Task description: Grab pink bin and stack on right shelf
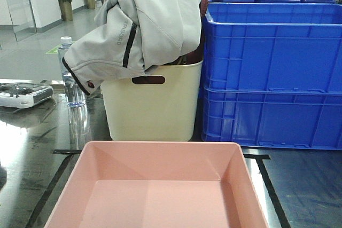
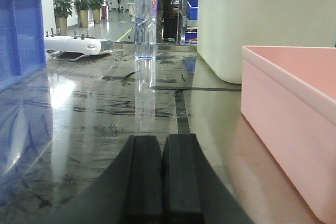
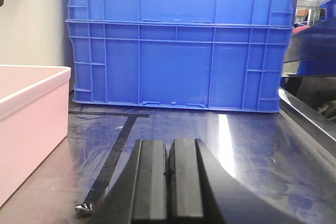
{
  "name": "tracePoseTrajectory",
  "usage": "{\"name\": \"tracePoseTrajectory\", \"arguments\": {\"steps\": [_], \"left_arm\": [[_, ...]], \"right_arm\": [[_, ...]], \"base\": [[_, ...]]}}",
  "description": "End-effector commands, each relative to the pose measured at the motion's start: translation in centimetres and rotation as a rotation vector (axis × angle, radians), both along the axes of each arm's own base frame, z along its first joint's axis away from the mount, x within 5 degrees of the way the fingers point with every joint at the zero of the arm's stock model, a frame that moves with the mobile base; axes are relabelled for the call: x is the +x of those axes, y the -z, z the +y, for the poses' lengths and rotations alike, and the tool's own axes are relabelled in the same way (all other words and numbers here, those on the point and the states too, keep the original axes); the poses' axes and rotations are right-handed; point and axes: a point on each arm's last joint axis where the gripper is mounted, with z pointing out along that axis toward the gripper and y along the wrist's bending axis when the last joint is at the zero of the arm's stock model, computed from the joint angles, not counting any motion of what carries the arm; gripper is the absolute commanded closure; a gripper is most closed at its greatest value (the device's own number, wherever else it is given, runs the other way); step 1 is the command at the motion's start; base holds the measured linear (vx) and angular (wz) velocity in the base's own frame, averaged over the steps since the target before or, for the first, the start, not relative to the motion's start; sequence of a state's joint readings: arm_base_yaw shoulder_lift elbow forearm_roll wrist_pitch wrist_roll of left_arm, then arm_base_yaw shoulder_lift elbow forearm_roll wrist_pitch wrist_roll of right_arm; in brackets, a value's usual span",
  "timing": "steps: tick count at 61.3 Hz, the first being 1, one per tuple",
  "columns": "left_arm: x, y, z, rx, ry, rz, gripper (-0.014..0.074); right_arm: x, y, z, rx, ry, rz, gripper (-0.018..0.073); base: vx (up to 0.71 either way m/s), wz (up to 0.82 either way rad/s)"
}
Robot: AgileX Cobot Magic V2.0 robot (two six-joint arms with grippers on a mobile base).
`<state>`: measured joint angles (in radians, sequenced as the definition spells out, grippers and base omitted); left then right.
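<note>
The pink bin (image 1: 160,185) sits empty at the near middle of a glossy dark grey surface (image 1: 299,185) marked with black tape lines. Its left wall shows in the left wrist view (image 2: 289,129), its right wall in the right wrist view (image 3: 26,124). My left gripper (image 2: 161,145) is shut and empty, low over the surface left of the bin. My right gripper (image 3: 169,148) is shut and empty, low over the surface right of the bin. Neither gripper shows in the front view.
A cream handled tub (image 1: 152,105) with a grey jacket (image 1: 139,20) stands behind the bin. Stacked blue crates (image 1: 272,73) stand at the back right. A water bottle (image 1: 72,73) and a white controller (image 1: 24,94) stand at the back left. Another blue crate (image 2: 21,35) is at the far left.
</note>
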<state>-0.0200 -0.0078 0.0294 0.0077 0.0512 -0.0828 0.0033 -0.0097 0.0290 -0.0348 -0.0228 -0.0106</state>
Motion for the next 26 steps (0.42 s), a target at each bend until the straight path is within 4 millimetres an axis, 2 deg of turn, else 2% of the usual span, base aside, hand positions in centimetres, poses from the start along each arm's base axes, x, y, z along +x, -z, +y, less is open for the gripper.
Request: {"name": "tracePoseTrajectory", "arguments": {"steps": [1,26], "left_arm": [[-0.14,-0.42,0.00,-0.011,0.001,-0.091,0.0599],[-0.14,-0.42,0.00,-0.011,0.001,-0.091,0.0599]], "right_arm": [[-0.22,-0.75,0.01,-0.015,0.003,-0.099,0.0568],[-0.22,-0.75,0.02,-0.014,0.002,-0.099,0.0568]], "base": [[0.00,0.00],[0.00,0.00]]}}
